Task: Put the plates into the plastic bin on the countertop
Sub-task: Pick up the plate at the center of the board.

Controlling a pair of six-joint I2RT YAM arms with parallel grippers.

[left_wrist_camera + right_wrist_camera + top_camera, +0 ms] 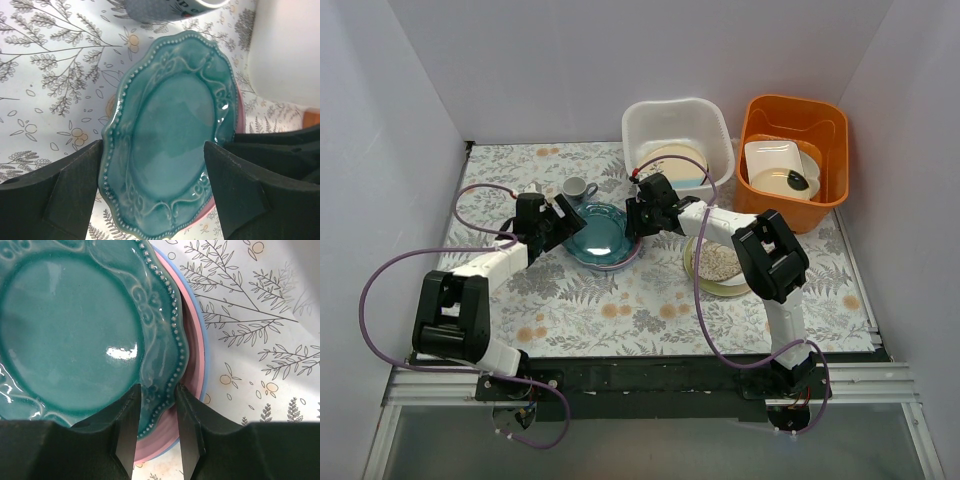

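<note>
A scalloped teal plate (600, 235) lies on top of a pink plate (192, 355) and a blue plate (204, 340) on the fern-print countertop (620, 310). My right gripper (638, 215) is part open around the teal plate's right rim (162, 365), one finger over the plate and one outside its edge (159, 430). My left gripper (560, 222) is wide open at the plate's left side, its fingers (70, 190) flanking the near rim (152, 200) of the teal plate (170, 135). The white plastic bin (677, 130) at the back holds a cream plate (672, 160) over a blue one.
A small grey cup (578, 189) stands just behind the teal plate. A speckled beige plate (715, 263) on a greenish one lies under my right forearm. An orange tub (793, 150) with a squarish white dish (775, 160) sits at the back right.
</note>
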